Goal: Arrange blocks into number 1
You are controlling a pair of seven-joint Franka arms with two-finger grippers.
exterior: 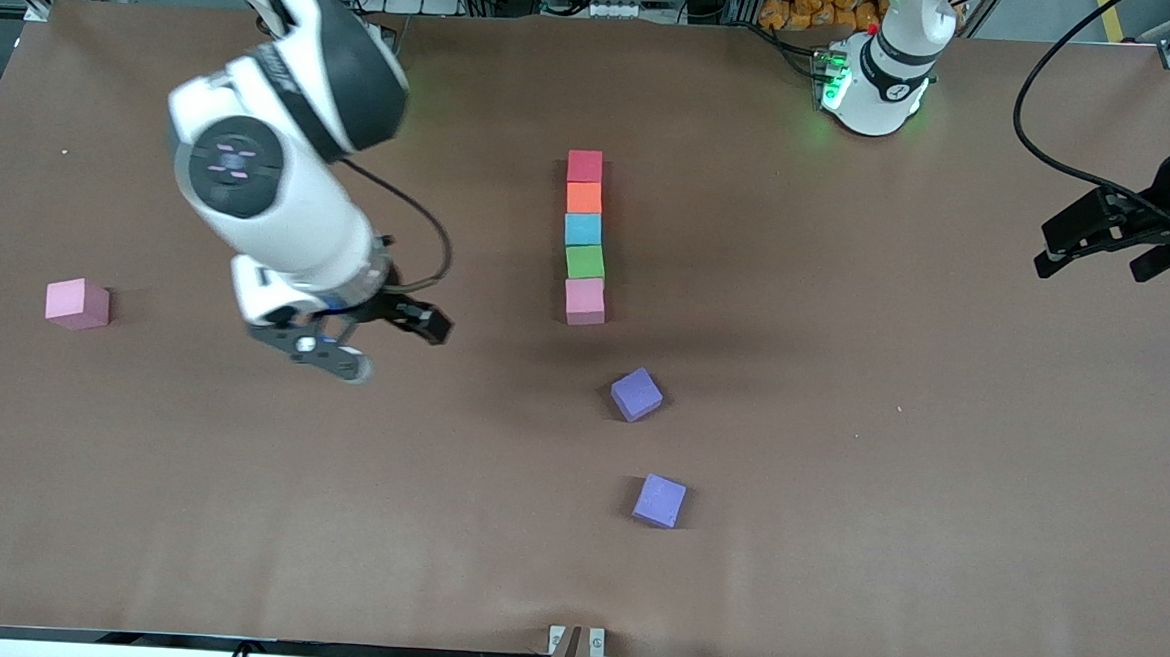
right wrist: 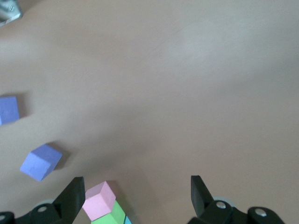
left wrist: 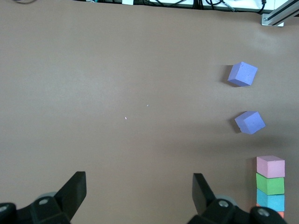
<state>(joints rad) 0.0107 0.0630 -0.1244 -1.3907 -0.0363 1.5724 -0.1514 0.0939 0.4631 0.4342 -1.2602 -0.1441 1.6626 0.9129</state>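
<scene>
Surface: we see a wide table [exterior: 836, 502] covered in plain matte brown; a few pale specks dot it; no seam or pattern shows.
Room: along the top of the front view we see aluminium framing, cables and a power strip; an orange heap sits near the left arm's base, which glows green.
Writing: we find no brand, label or text that we can read.
Column: five blocks stand in a straight line at mid-table, each touching the next; red block [exterior: 584, 166] is farthest from the front camera, then orange block [exterior: 584, 198], light blue block [exterior: 583, 229], green block [exterior: 584, 261], and pink block [exterior: 584, 300] nearest.
Loose blocks: two purple blocks lie nearer the front camera than the column, apart from it and from each other; the first purple block [exterior: 636, 393] sits turned at an angle, the second purple block [exterior: 659, 500] nearer still; a second pink block [exterior: 77, 303] lies alone toward the right arm's end.
Right gripper [exterior: 374, 338]: we see it over bare table between the lone pink block and the column; fingers spread wide, holding nothing.
Left gripper [exterior: 1100, 240]: we see it waiting over the left arm's end of the table; fingers wide apart, empty.
</scene>
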